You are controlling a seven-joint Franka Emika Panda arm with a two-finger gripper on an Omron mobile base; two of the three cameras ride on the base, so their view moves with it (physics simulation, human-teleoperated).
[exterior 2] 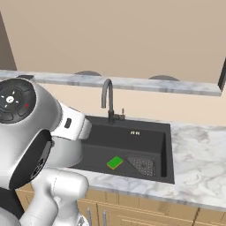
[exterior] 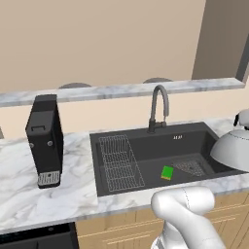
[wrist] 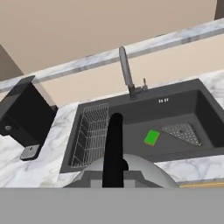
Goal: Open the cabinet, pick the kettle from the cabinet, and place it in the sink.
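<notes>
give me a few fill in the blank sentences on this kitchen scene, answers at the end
1. The small sponge lying on the floor of the sink is ____ in colour.
2. The wire rack sits at the end of the basin nearer the black ____ on the counter.
3. The kettle, seen from the hand view, has a handle coloured ____.
4. The gooseneck faucet stands on the sink's ____ rim, by the wall.

Missing words: green; coffee machine; black; back
</notes>
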